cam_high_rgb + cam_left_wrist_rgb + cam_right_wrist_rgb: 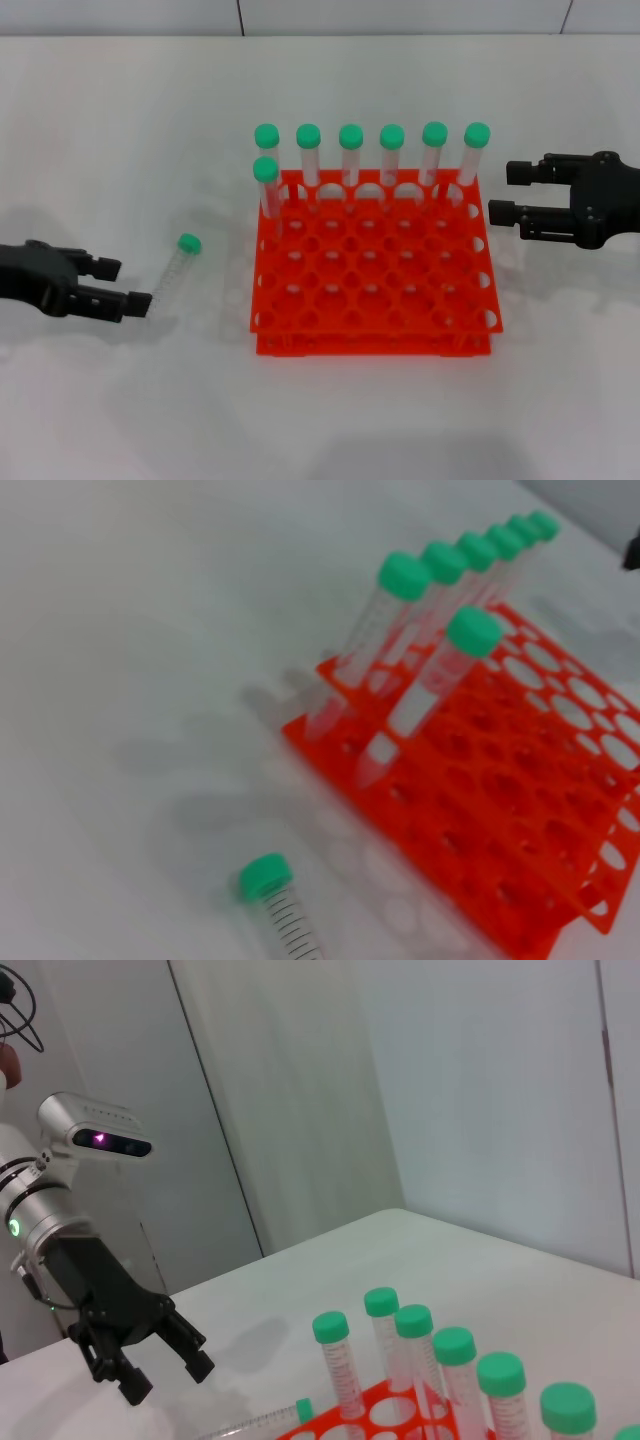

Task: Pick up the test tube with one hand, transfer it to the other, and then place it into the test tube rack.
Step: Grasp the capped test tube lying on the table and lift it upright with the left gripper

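Observation:
The test tube lies on the white table left of the rack, green cap pointing away from me and tapered tip toward my left gripper. That gripper is open and low over the table, its fingertips just short of the tube's tip and not touching it. The left wrist view shows the tube close below the camera. The orange-red test tube rack stands at the centre. My right gripper hovers open and empty beside the rack's back right corner. The right wrist view shows the left gripper open near the lying tube.
Several identical green-capped tubes stand upright along the rack's back row, and one more stands in the second row at the left. Most other rack holes are empty. A grey wall rises behind the table.

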`<state>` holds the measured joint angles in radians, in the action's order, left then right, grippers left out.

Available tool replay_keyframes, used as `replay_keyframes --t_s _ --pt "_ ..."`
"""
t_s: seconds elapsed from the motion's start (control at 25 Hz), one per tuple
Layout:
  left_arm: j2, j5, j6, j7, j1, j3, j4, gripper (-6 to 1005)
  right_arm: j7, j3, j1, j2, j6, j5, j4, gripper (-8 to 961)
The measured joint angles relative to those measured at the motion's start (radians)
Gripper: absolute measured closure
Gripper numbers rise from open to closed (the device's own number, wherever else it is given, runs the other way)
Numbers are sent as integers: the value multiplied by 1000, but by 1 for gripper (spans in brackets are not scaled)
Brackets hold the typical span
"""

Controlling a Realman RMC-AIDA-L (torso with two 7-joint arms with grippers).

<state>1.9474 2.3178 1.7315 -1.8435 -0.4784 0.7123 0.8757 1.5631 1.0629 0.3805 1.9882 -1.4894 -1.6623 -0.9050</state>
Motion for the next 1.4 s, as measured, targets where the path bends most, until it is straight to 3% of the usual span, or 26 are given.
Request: replay_keyframes --t_s 0.44,0.8,1.0,1.4 --pt "-9 254 8 -107 -146 7 -20 117 -4 -26 8 13 0 2 -1 310" --pt "8 333 -3 -118 -236 22 -75 119 -13 -26 9 13 0 3 -2 310" --pt "14 336 -32 -143 -237 79 -93 120 -15 -26 9 13 0 3 -2 310" --pt "34 326 -79 -235 -219 79 -91 121 -16 -26 9 12 0 3 -2 309"
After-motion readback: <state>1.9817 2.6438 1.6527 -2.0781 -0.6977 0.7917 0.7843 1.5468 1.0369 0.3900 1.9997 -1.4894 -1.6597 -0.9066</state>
